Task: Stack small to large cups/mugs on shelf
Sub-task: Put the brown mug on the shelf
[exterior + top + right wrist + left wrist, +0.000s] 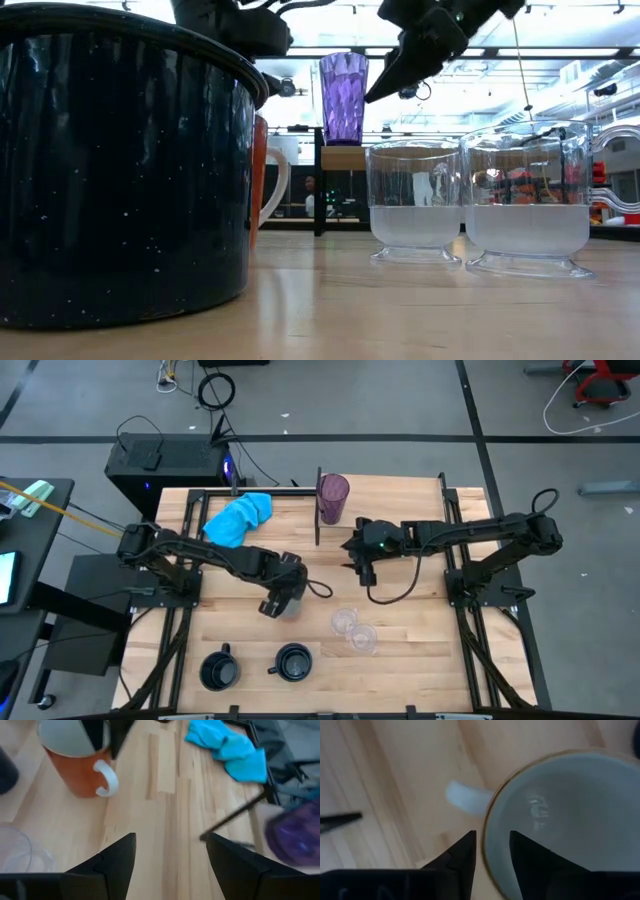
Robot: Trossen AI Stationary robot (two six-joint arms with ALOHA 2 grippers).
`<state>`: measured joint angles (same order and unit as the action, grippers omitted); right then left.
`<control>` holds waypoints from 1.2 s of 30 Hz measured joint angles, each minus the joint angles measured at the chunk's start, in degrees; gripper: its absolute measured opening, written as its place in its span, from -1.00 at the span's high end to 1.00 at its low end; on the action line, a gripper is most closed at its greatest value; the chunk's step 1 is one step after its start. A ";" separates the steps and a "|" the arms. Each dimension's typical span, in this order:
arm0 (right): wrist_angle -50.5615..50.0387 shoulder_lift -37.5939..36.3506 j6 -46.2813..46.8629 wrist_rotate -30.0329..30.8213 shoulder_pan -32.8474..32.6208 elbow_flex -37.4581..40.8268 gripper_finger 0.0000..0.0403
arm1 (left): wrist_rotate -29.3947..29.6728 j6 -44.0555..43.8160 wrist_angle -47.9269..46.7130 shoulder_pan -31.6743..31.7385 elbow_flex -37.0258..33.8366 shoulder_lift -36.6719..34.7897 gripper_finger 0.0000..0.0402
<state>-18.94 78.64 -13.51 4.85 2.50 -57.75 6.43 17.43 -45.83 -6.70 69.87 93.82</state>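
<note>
The orange mug [75,767], white inside, stands on the table on its base, its white handle [106,779] to one side. My left gripper [492,845] is open above it, one finger outside the rim [484,827] and one inside; I cannot tell whether either touches. In the high view my left gripper [283,600] hides the mug. My right gripper [355,557] is open and empty, in the air near the purple tumbler [333,498]. The tumbler stands upright on the shelf board [345,158]. Two clear cups [345,622] [363,638] and two black mugs [218,668] [292,660] stand near the front.
A bright blue cloth [240,518] lies at the table's far left. The shelf's thin dark upright [318,520] stands beside the tumbler. One black mug [120,160] fills the low view's left. Bare wood lies between the cloth and the orange mug.
</note>
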 joint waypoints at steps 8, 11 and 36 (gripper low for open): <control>14.47 0.02 -0.04 -5.19 0.04 6.51 -0.24 | 1.75 -8.08 -7.20 0.11 4.37 -0.09 0.21; 16.10 0.02 1.65 -6.43 -0.07 7.27 -0.24 | 1.68 -11.67 -10.70 0.09 6.00 -0.09 0.15; 11.55 0.06 7.57 -6.59 -2.69 7.62 -0.12 | -5.20 -28.84 -11.68 4.24 5.37 5.38 0.45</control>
<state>-7.40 78.70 -5.94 -1.75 -0.19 -50.13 1.23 -11.42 -57.51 -2.46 75.24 99.20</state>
